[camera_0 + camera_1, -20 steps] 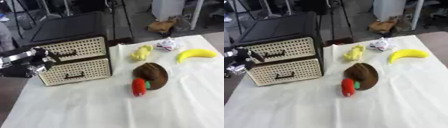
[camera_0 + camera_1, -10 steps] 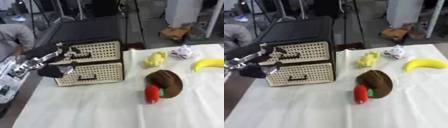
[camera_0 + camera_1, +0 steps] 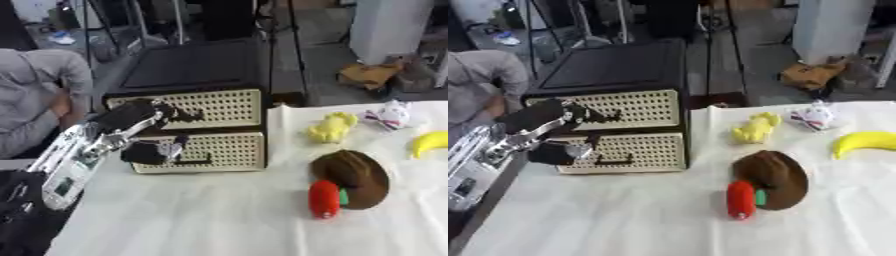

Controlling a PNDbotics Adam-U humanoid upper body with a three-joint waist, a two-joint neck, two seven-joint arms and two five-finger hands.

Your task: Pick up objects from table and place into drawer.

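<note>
Drawer unit (image 3: 206, 132) sitting at the table's (image 3: 192, 220) left edge, two perforated cream fronts, both drawers looking closed. Left hand (image 3: 149, 135) reaching at the fronts from the left, fingers spread apart: upper fingers lying on the top drawer (image 3: 214, 106) near its dark handle, thumb side hanging by the lower drawer (image 3: 214, 152) handle. Blur is hiding whether anything is actually hooked, probably just touching. Right of the hand, well apart, objects waiting on the white cloth: brown rounded object (image 3: 354, 177) with a red piece (image 3: 324, 198) touching its near-left side, small green bit between them. Farther right and beyond, yellow plush toy (image 3: 332, 127), a small white wrapped item (image 3: 812, 116), banana (image 3: 868, 142) at the far right. Right hand not showing.
</note>
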